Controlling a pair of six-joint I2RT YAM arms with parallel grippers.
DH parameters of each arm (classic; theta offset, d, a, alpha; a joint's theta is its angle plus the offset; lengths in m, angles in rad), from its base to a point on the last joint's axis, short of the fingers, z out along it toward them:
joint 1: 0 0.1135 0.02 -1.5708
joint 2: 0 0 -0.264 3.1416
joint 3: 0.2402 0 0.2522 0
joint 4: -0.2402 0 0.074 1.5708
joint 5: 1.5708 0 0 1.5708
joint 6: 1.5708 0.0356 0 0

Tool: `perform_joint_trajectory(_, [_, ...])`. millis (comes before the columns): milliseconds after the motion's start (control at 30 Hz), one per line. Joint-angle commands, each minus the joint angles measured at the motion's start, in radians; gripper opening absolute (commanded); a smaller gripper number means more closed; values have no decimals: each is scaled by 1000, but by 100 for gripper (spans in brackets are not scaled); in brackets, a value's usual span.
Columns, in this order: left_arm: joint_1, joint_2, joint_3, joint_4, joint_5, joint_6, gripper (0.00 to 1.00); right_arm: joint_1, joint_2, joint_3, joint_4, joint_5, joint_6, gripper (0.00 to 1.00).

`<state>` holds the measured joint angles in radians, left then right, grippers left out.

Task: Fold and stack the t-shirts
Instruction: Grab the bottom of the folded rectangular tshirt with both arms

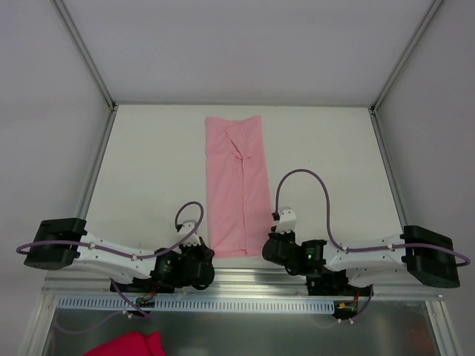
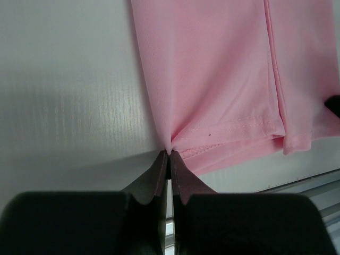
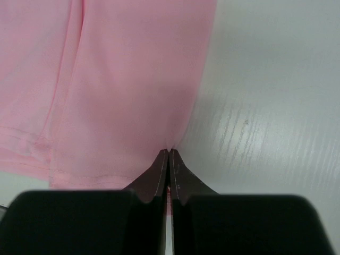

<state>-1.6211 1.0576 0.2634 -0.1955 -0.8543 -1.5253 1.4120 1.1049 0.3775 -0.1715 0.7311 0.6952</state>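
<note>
Left gripper (image 2: 169, 155): jaws pressed together on the near-left hem corner of the t-shirt (image 1: 236, 185) — fabric puckers toward the tips.
Right gripper (image 3: 168, 153): jaws closed on the near-right hem corner, with only a thin bite of cloth.
T-shirt: lies flat on the table (image 1: 148, 170) as a long narrow strip, sides folded in, running from between the grippers toward the far edge.
Slip risk: both pinches look shallow, so thin fabric may pull free on lifting.
Layer risk: hard to tell whether each grip holds every folded layer — a missed flap would fall open.
Skew risk: uneven lifting would twist the strip and crook the fold.
</note>
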Motion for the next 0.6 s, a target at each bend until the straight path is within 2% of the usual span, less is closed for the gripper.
perform_joint_trajectory(0, [7, -19, -9, -9, -8, 48, 0, -2, 61, 14, 78, -18, -34, 1])
perform_joint_trajectory(233, [3, -37, 42, 11, 12, 164, 0, 24, 179, 56, 280, -133, -151, 1])
perform_joint_trajectory(433, [-36, -31, 115, -70, -29, 163, 0, 67, 202, 112, 229, -76, -192, 1])
perform_joint_trajectory(567, [-85, -19, 198, -218, -94, 102, 0, 91, 184, 146, 143, -4, -180, 1])
